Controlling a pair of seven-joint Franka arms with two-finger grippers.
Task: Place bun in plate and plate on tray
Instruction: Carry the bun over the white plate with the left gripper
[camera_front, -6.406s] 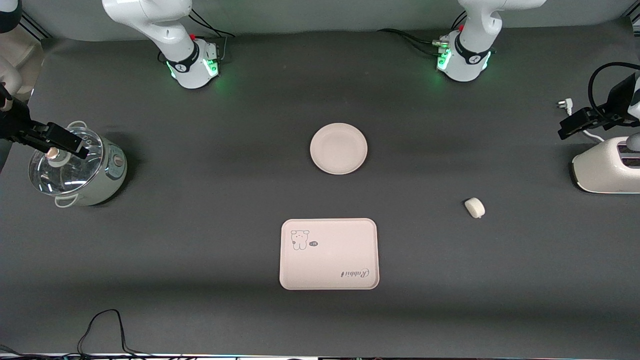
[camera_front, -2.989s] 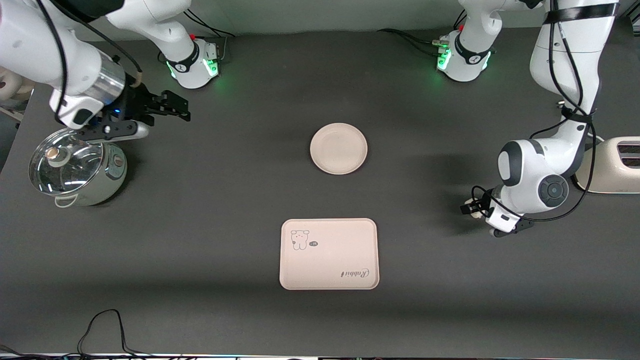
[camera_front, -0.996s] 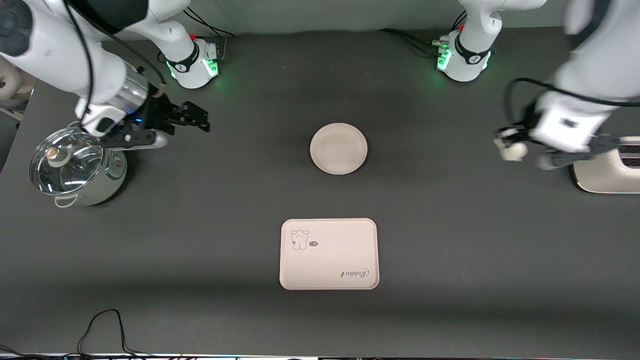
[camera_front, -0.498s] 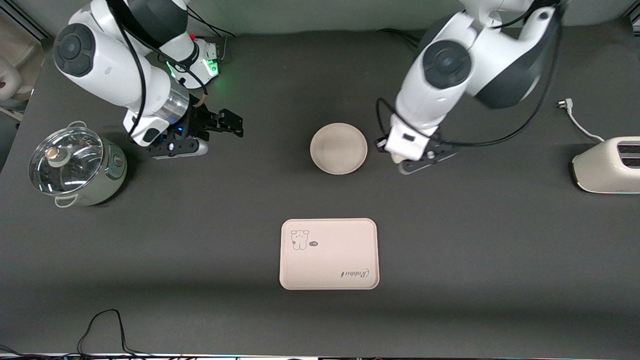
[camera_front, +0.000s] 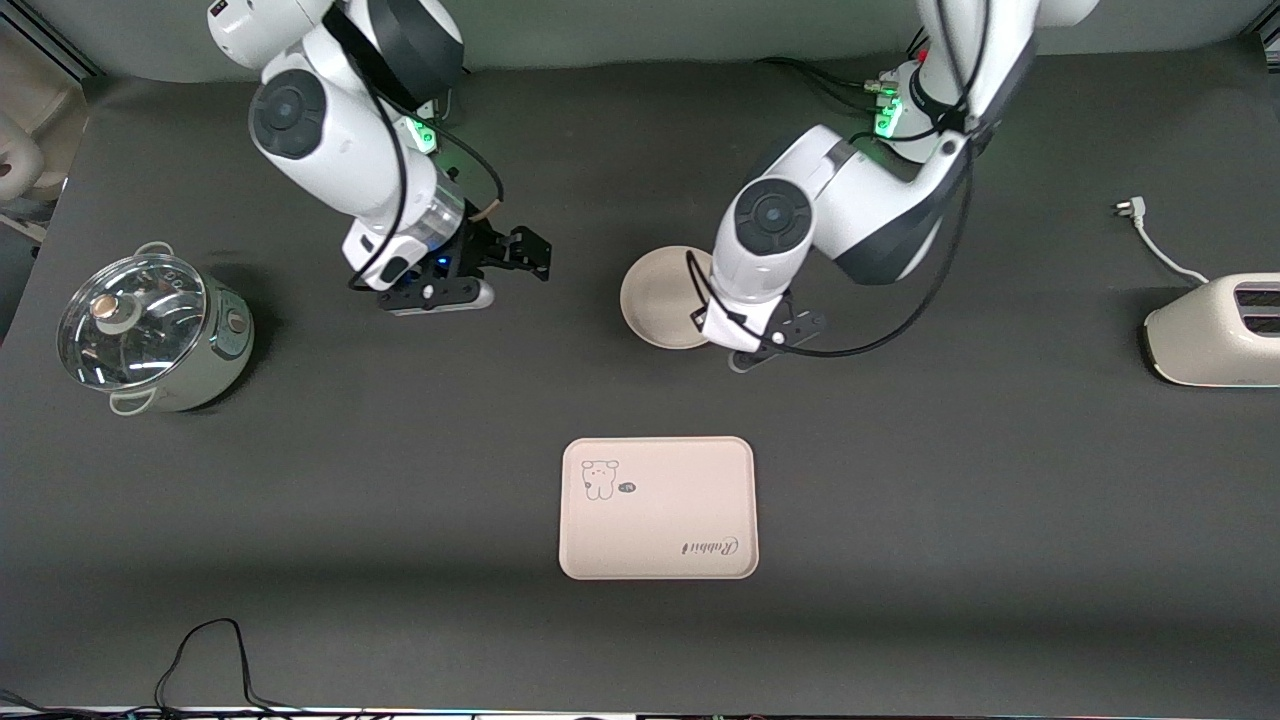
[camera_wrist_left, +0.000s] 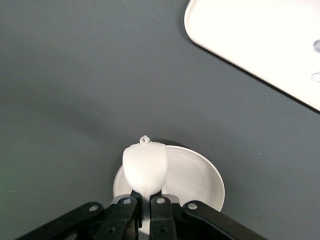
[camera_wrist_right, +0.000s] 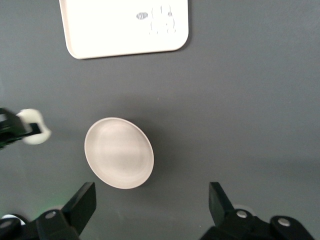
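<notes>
1. Over the plate (camera_front: 660, 297), at its rim toward the left arm's end of the table, hangs the left gripper (camera_wrist_left: 145, 197), fingers clamped on the bun (camera_wrist_left: 145, 170).
2. Bun is pinched at one end, the rest sticks out past the fingertips (small torn nub at its tip in the left wrist view). It is up in the air, not resting on the plate.
3. From the front, the left wrist blocks the bun; the right wrist view shows it at the frame edge (camera_wrist_right: 34, 131), just off the plate rim (camera_wrist_right: 119, 153).
4. Plate sits flat on the dark table (camera_front: 900, 480), mid-table, nothing in it.
5. Tray (camera_front: 657, 507) lies flat, nearer to the front camera than the plate and well apart from it. Bear drawing and cursive lettering face up, nothing on it.
6. Right gripper (camera_front: 520, 252) hovers over bare table between the pot (camera_front: 150, 335) and the plate, jaws spread wide, holding nothing (both fingers frame the plate in the right wrist view).
7. Pot with glass lid stands at the right arm's end of the table.
8. Toaster (camera_front: 1215, 335) stands at the left arm's end, its cord and plug (camera_front: 1125, 208) lying loose on the table near it.
</notes>
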